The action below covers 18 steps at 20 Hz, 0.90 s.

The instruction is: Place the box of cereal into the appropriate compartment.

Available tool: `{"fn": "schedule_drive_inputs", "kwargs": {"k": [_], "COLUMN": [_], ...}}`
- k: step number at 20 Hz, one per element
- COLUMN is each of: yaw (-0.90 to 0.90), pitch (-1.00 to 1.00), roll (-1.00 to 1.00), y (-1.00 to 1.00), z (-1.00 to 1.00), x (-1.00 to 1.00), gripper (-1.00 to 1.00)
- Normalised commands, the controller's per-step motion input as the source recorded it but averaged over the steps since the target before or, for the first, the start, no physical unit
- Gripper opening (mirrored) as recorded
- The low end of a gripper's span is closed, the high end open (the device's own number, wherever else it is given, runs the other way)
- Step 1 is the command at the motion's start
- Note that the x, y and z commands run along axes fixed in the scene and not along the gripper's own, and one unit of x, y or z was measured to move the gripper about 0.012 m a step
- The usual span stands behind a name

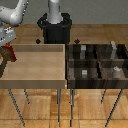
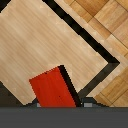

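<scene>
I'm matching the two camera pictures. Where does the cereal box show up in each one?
Exterior view: the cereal box hangs at the far left edge, under the tool, beside the light wooden tray.
Wrist view: the box sits at bottom center, red face showing.
Shared landmark: the tray.

The robot has one arm (image 1: 15, 12). It is white and grey. In the exterior view it comes in from about 11 o'clock and bends down toward 9 o'clock. Its black base (image 1: 56, 27) stands at about 12 o'clock. At the end of the arm is the gripper (image 1: 7, 46), pointing down. Its jaws are closed on the box of cereal (image 2: 52, 90). In the wrist view the box sits at 6 o'clock, tilted.
</scene>
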Motion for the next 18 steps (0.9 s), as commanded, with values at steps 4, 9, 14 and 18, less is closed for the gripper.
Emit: {"fn": "schedule_drive_inputs", "kwargs": {"k": [4, 9, 14, 18], "yaw": [0.00, 0.00, 0.00, 0.00], "pitch": [0.00, 0.00, 0.00, 0.00], "roll": [0.00, 0.00, 0.00, 0.00], "y": [0.00, 0.00, 0.03, 0.75], "z": [0.00, 0.00, 0.00, 0.00], "x": [-1.00, -1.00, -0.80, 0.00], "gripper": [-1.00, -1.00, -1.00, -1.00]}}
